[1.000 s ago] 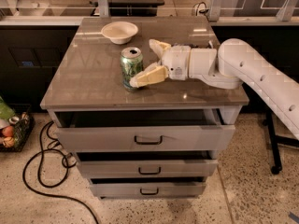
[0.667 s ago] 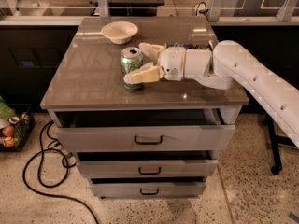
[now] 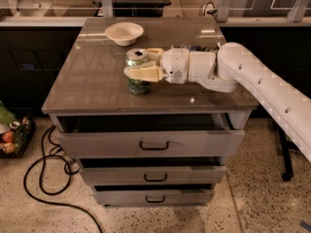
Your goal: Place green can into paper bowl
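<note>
- The gripper is at the middle of the cabinet top, reaching in from the right at the end of a thick white arm that comes in level over the right edge.
- It sits right at the can, about level with the can's upper half. One pale part of it crosses in front of the can and another lies just behind the rim.
- From where I stand I cannot tell whether it is clamped on the can or only loose round it.
- The can stands upright on the top, its base on the surface and its silver lid showing. It is a little left of the middle and nearer the front edge than the back.
- The bowl is on the far side of the top, beyond the can and slightly left of it, well apart from both can and gripper. It is upright with nothing in it.
- The can's label is green with a pattern. Any writing on it is too blurred to read, and I see no other lettering.
- Under the top are three grey drawers with dark handles. The top drawer is pulled out a bit.
- A black cable loops on the floor at the near left.
</note>
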{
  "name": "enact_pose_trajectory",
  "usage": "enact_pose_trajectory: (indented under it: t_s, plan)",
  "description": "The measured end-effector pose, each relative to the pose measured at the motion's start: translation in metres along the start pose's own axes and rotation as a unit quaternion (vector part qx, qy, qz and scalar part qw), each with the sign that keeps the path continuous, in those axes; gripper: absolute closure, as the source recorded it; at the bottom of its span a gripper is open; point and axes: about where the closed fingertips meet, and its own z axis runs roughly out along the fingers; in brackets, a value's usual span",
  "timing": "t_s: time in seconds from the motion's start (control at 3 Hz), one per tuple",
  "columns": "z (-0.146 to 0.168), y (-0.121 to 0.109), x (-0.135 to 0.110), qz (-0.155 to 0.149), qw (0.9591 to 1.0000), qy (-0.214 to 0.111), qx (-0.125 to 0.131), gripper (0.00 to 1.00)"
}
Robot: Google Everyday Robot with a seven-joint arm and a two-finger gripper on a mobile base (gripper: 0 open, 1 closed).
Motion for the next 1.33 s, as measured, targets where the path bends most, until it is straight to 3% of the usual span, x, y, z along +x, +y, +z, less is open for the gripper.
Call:
enact_pose_trajectory:
  t_s: [0.33,0.67,1.33]
  plan:
    - [0.002,0.001,-0.001,0.0,1.0,0.0,-0.002,0.88]
    - [0.005,0.002,-0.001,0.0,1.0,-0.001,-0.004,1.0]
    - [0.007,-0.008,-0.012,0.0,0.9999,-0.016,0.001,1.0]
